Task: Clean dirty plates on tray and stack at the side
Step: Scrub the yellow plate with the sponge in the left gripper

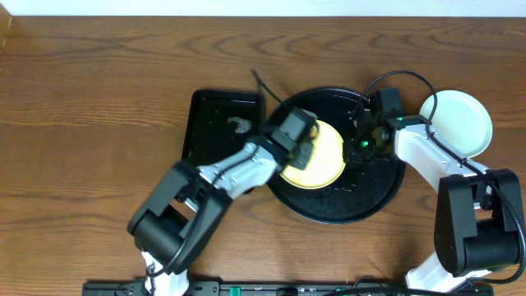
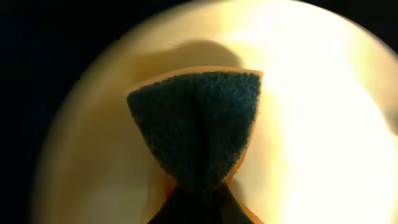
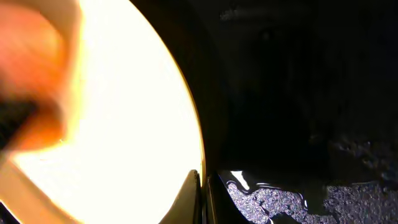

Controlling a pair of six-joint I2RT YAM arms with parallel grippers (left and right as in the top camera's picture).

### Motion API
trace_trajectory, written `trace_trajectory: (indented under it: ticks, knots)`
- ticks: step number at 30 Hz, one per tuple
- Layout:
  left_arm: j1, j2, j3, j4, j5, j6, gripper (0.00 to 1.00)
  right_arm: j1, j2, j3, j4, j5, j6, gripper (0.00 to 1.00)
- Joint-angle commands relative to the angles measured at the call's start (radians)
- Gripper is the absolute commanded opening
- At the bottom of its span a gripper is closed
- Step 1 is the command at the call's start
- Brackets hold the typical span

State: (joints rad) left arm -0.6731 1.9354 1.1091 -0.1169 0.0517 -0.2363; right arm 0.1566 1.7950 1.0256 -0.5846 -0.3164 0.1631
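Note:
A pale yellow plate (image 1: 327, 160) lies on the round black tray (image 1: 371, 201) at centre. My left gripper (image 1: 302, 148) is shut on a dark green sponge with an orange edge (image 2: 196, 124) and presses it onto the yellow plate (image 2: 311, 112). My right gripper (image 1: 356, 138) is shut on the plate's right rim (image 3: 198, 180), pinching it between the fingers; the plate fills the left of the right wrist view (image 3: 124, 124). A white plate (image 1: 458, 122) sits on the table at the right, off the tray.
A smaller rectangular black tray (image 1: 215, 123) with a pale smear lies left of the round tray. The round tray's floor shows wet foamy patches (image 3: 280, 202). Bare wooden table (image 1: 90, 107) lies around.

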Motion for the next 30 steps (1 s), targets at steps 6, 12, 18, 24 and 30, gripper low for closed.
trace_trajectory:
  ticks: [6,12,18,24,30]
  knots:
    - [0.074,-0.112,-0.003,-0.249,0.281,0.002,0.07,0.015,-0.005,0.007,0.000,0.007,0.008,0.01]
    - [0.088,-0.356,-0.003,-0.324,0.055,0.003,0.07,0.015,-0.005,0.008,0.001,0.045,0.008,0.01]
    - [0.148,-0.460,-0.003,-0.332,-0.152,0.002,0.08,0.015,-0.005,0.008,0.031,0.058,0.008,0.01]
    - [0.206,-0.425,-0.006,-0.309,0.020,-0.009,0.08,0.015,-0.005,0.007,0.077,0.058,0.008,0.01]
    - [0.166,-0.320,-0.006,-0.259,0.268,-0.010,0.08,0.015,-0.005,0.007,0.076,0.058,0.009,0.01]
